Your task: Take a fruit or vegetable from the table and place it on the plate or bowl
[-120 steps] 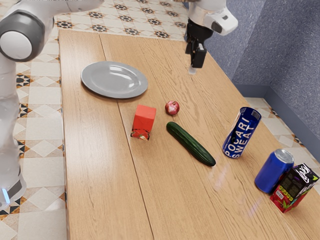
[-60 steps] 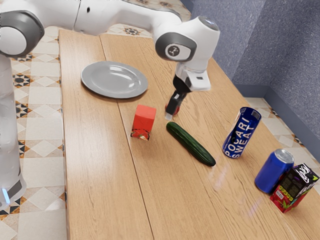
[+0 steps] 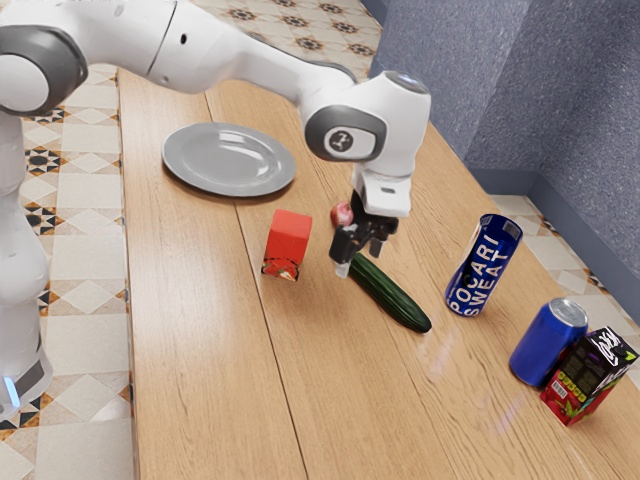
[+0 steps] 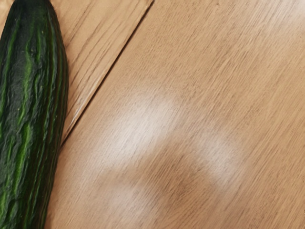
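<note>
1. We are working at a long wooden table point(image 3: 215, 380) that is standing on a patterned tile floor point(image 3: 80, 290), with a blue-grey wall point(image 3: 560, 90) rising behind it.
2. The cucumber point(image 3: 395, 297) is lying flat near the middle of the table. Its long axis is running diagonally from an upper end near the red box point(image 3: 288, 238) down toward the exterior view's lower right. In the wrist view its dark ribbed skin point(image 4: 28, 119) is lying close under our hand.
3. We are holding our gripper point(image 3: 356, 256) low at the cucumber's upper end, with its fingers spread apart and nothing pinched between them.
4. Most of the cucumber's length is stretching away from our hand toward the exterior view's lower right. In the wrist view it is sitting off to one side of the camera, not centred. We are judging that the grasp calls for a short slide along that axis, with the fingers straddling the narrow width.
5. A small red fruit point(image 3: 341, 212) is peeking out just behind the gripper, and the red box is standing just beside it toward the exterior view's left.
6. The grey plate point(image 3: 229, 158) is waiting bare, well apart toward the exterior view's upper left.
7. A Pocari Sweat can point(image 3: 483, 265), a blue can point(image 3: 548, 342) and a dark carton point(image 3: 588, 375) are standing beyond the cucumber's far end.
</note>
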`<state>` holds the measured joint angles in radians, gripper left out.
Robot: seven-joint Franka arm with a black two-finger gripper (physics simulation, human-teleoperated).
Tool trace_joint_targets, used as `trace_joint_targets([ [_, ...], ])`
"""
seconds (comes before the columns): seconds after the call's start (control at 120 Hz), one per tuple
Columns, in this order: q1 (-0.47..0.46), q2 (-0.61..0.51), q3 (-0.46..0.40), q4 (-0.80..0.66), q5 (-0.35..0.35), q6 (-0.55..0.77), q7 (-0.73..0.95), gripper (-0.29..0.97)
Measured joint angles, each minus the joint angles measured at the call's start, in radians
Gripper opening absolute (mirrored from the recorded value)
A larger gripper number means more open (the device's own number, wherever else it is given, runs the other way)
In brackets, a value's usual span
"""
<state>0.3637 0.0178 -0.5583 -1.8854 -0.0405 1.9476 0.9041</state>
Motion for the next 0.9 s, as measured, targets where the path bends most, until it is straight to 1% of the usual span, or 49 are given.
trace_joint_targets([
  [0.083,-0.025,0.012,-0.004,0.006,0.002,0.017,0.045,0.68],
  [0.167,-0.017,0.013,-0.003,0.028,0.006,0.028,0.084,0.68],
  [0.258,0.022,0.032,0.001,0.072,0.017,0.036,0.124,0.68],
  [0.383,0.111,0.07,0.005,0.113,0.027,0.042,0.171,0.68],
  [0.45,0.125,0.081,0.006,0.117,0.029,0.044,0.192,0.68],
  [0.55,0.102,0.127,0.006,0.151,0.036,0.046,0.219,0.68],
  [0.633,0.08,0.142,0.009,0.171,0.044,0.047,0.239,0.68],
  [0.683,0.018,0.152,0.062,0.182,0.051,0.047,0.249,0.68],
  [0.733,-0.011,0.163,0.093,0.189,0.053,0.047,0.258,0.68],
  [0.9,-0.018,0.201,0.116,0.193,0.054,0.048,0.283,0.68],
])
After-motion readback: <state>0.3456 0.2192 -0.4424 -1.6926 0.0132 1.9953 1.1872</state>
